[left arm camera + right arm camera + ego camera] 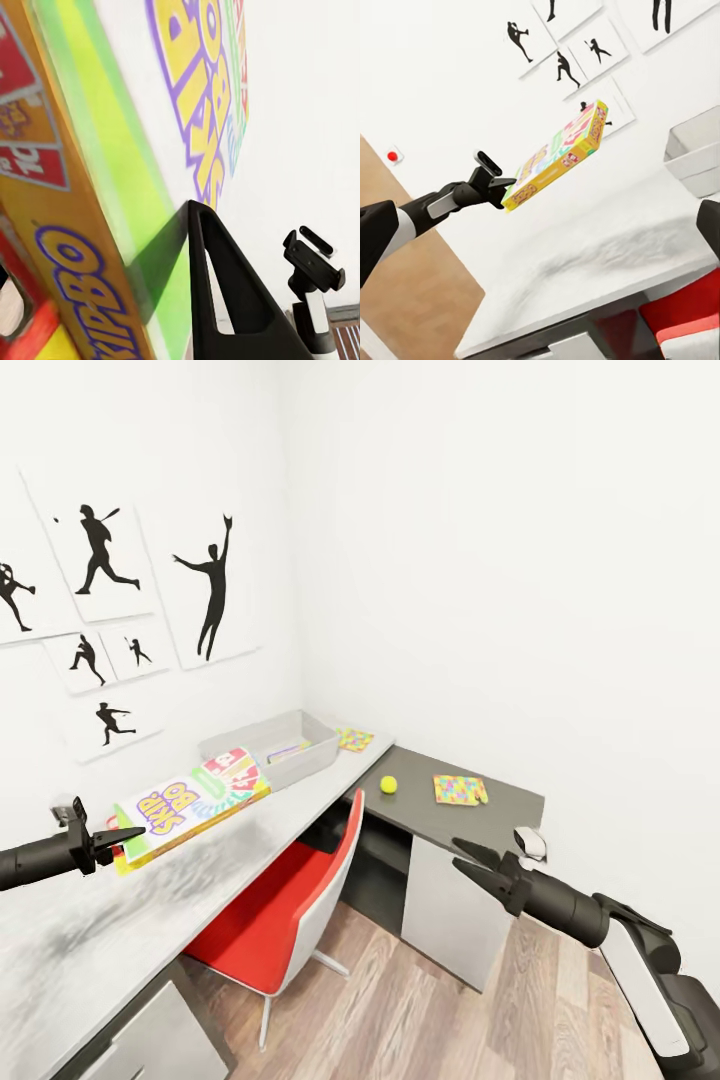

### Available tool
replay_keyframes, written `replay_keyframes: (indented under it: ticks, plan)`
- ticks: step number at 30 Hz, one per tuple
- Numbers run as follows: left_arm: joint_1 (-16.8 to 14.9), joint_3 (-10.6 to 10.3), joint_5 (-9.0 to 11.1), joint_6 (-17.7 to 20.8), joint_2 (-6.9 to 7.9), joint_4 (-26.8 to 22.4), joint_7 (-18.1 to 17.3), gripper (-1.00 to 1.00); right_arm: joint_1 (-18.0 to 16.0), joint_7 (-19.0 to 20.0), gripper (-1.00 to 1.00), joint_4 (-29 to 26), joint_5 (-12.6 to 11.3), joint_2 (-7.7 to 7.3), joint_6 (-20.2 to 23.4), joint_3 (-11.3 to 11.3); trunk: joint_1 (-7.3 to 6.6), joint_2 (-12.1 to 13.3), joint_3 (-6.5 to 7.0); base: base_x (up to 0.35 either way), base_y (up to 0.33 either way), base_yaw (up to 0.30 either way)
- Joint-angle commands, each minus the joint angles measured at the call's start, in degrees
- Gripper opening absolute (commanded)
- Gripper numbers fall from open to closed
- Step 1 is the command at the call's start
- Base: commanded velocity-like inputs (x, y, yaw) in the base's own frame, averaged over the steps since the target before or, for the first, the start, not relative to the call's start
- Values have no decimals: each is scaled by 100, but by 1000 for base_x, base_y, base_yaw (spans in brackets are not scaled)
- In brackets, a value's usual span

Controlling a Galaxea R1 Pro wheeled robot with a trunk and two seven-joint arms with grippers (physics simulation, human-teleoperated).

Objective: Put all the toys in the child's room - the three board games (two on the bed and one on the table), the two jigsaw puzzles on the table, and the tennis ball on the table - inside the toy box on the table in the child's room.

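The board game [190, 808], a flat box with a white top, yellow sides and the words "SKIP BO", is in the air above the long light-grey surface [130, 930], held flat at one end by the left hand [120, 840], whose fingers are closed on the edge of the box. In the right wrist view the same box [559, 154] sits clearly above the surface with its far end a little higher, and the left hand [499, 187] grips the lower end. Just beyond the box is the toy box [275, 745], a shallow light-grey bin that stands on the surface near the wall; something flat and colourful lies inside it. One jigsaw puzzle [354, 739] lies on the surface just beside the bin, toward the corner. On the lower dark-grey section [500, 800] lie the tennis ball [388, 784] and the other jigsaw puzzle [460, 790], near each other but not touching. The right hand [462, 857] is in the air in front of this dark section, its fingers apart and holding nothing. A red chair [290, 910] stands partly under the surface.
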Motion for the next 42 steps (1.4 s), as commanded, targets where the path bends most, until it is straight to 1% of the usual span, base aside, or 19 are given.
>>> replay_keyframes:
  ticks: [1, 15, 20, 25, 35, 42]
  plan:
    - [-6, 2, -1, 60, 1, -1, -27, -100, -5, 1, 100, 0, -36, -2, 46, 0, 7, -12, -12, 295, -95, 11]
    - [-8, 2, -1, 60, -17, -34, -27, -100, -5, -7, 100, 0, -30, -3, 60, 0, 7, -12, -12, 272, -175, 24]
    - [-6, 2, -1, 60, -23, -79, -27, -100, -5, -7, 100, 0, -30, -3, 62, 0, 7, -12, -12, 258, -224, 239]
    - [-6, 2, -1, 60, -18, -90, -27, -100, -5, -7, 100, 0, -30, -2, 65, 0, 7, -12, -12, 237, -84, 280]
    - [-8, 2, -1, 60, -17, -114, -27, -100, -5, -7, 100, 0, -30, -4, 70, 0, 7, -12, -12, 48, 20, 290]
    - [-6, 2, -1, 60, -17, -115, -27, -100, -5, 4, 100, 1, -30, -9, 71, 0, 7, -12, -12, 230, 26, 291]
